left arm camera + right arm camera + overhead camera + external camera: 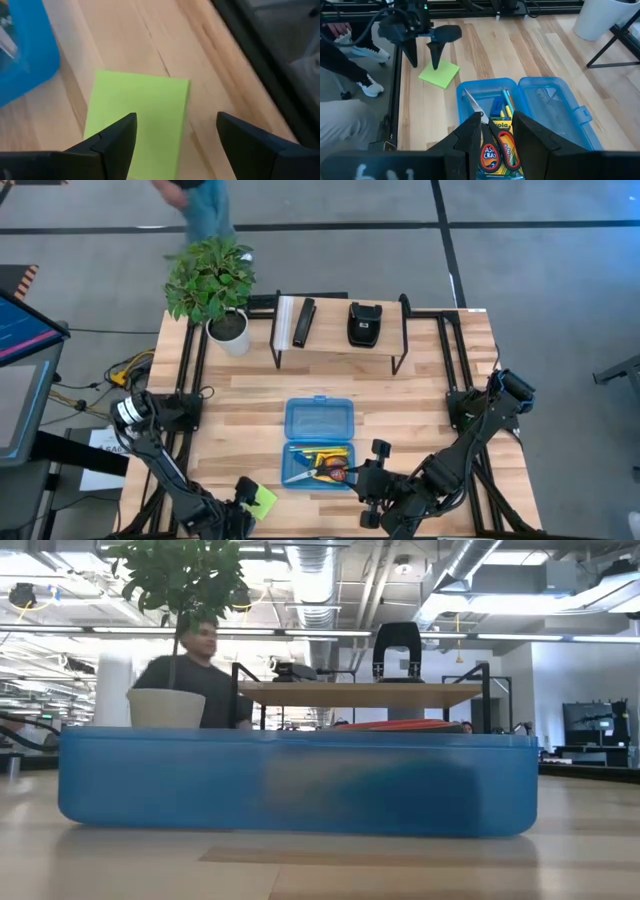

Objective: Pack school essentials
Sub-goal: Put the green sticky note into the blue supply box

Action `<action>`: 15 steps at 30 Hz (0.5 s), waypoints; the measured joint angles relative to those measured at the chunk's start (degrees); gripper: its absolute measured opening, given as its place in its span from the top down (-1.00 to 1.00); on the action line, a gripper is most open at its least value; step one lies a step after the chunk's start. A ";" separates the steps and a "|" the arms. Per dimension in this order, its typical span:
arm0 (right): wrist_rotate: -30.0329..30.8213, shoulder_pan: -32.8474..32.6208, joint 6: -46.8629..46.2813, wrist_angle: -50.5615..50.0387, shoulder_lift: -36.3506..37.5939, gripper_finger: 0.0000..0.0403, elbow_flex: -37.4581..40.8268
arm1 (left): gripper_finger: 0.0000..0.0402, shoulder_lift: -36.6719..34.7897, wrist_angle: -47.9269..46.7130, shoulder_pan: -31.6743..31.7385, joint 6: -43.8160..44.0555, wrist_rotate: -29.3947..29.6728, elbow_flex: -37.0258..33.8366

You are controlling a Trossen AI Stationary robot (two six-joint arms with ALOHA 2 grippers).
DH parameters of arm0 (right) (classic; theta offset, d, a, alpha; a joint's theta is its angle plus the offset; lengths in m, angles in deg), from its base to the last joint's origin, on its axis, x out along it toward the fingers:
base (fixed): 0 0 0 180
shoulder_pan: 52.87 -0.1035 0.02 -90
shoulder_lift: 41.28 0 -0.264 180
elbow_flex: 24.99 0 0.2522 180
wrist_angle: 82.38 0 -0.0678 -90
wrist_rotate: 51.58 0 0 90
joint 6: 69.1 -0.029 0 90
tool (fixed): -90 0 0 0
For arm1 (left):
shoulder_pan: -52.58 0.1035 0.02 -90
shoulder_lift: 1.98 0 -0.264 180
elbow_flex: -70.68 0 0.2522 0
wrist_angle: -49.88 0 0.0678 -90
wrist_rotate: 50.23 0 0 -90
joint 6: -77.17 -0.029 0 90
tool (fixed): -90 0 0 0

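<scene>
Nearest the front edge of the table, the left gripper point(422, 54) is hanging over the sticky-note pad point(262, 500), its two fingers point(107, 145) standing wide apart with nothing between them. The lime-green pad is lying flat on the wood, one fingertip over its near part, the other over bare table beside it (whether the tips are touching the pad cannot be told). The pad is lying just beside the blue case, outside it.

The right gripper point(496, 131) is hovering high over the near half of the blue case point(319, 443), its fingers standing a narrow gap apart. The red-handled scissors point(495, 144) are lying right under that gap, on top of the crayon box point(501, 150); the fingers are not pinching the scissors. Behind these, yellow pencils point(509, 108) and a teal pencil point(507, 96) are lying in the same half of the case. The lid half point(555, 112) is lying open and flat, farther back.

Beyond the case, a low wooden shelf point(338, 338) is standing, carrying a black bar point(303, 323) and a black hole punch. A potted plant point(215, 285) is sitting beside the shelf. A person point(195, 675) is standing behind the table.
</scene>
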 joint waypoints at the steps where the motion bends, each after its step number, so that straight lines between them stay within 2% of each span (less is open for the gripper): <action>1: 0.00 0.00 0.00 0.00 0.00 0.35 0.00 | -0.29 0.53 -0.03 0.05 -0.37 -0.05 0.00; 8: -0.01 0.00 0.01 0.09 0.01 0.34 0.00 | -0.18 1.28 -0.32 0.58 -2.41 0.97 0.20; 15: 0.00 0.00 0.02 0.10 0.01 0.34 0.00 | 0.08 1.43 -0.59 0.82 -4.84 1.05 0.15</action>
